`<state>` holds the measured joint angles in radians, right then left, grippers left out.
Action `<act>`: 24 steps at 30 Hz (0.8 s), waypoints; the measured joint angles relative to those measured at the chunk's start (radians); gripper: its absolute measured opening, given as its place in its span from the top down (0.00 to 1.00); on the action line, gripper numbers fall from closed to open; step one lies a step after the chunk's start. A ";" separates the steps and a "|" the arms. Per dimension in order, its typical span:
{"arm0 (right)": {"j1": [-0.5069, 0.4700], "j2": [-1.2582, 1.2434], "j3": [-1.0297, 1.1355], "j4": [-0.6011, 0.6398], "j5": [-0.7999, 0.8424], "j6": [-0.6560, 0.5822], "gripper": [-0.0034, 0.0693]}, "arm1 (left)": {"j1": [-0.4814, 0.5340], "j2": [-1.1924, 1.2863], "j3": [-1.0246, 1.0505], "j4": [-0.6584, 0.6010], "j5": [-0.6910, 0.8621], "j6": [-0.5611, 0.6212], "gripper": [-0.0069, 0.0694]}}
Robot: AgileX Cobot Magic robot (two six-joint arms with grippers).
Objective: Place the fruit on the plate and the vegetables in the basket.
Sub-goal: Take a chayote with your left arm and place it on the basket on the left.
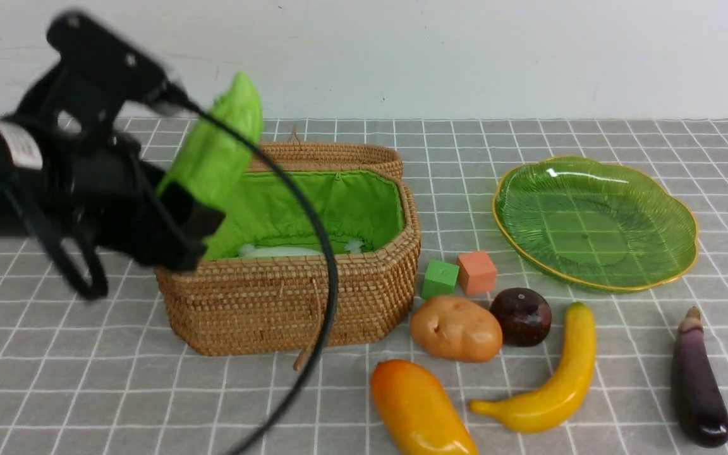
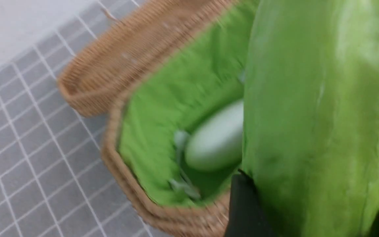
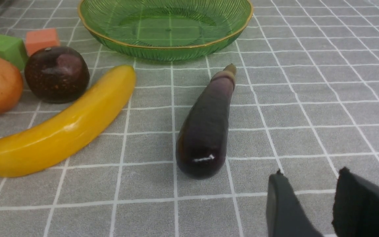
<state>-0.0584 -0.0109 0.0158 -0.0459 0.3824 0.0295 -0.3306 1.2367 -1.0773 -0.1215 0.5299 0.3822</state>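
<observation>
My left gripper (image 1: 190, 205) is shut on the lower end of the green cucumber (image 1: 215, 148), tilted above the left end of the open basket (image 1: 288, 297). The white radish (image 1: 282, 251) lies inside on the green lining. In the left wrist view the cucumber (image 2: 314, 115) fills the space between the dark fingers (image 2: 245, 207). Mango (image 1: 421, 407), banana (image 1: 560, 379), maroon fruit (image 1: 521, 316), potato (image 1: 455, 328) and eggplant (image 1: 697, 379) lie on the cloth. The plate (image 1: 594, 221) is bare. My right gripper (image 3: 311, 172) stands open near the eggplant (image 3: 207, 125).
A green cube (image 1: 440, 278) and an orange cube (image 1: 476, 272) sit between basket and plate. The basket's woven lid (image 1: 339, 155) lies behind it. A black cable (image 1: 326, 265) hangs across the basket's front. A white wall bounds the far side.
</observation>
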 joint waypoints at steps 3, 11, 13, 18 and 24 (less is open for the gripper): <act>0.000 0.000 0.000 0.000 0.000 0.000 0.62 | 0.031 0.105 -0.096 -0.015 0.015 -0.006 0.36; 0.000 0.000 0.000 0.000 0.000 0.000 0.62 | 0.038 0.358 -0.209 0.043 -0.028 0.048 0.36; 0.000 0.000 0.000 0.000 0.000 0.000 0.62 | 0.038 0.411 -0.209 0.053 -0.032 0.053 0.36; 0.000 0.000 0.000 0.000 0.000 0.000 0.62 | 0.038 0.450 -0.209 0.053 -0.041 0.056 0.36; 0.000 0.000 0.000 0.000 0.000 0.000 0.62 | 0.038 0.451 -0.210 0.055 -0.033 0.056 0.16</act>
<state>-0.0584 -0.0109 0.0158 -0.0459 0.3824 0.0295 -0.2922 1.6878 -1.2877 -0.0661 0.4970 0.4386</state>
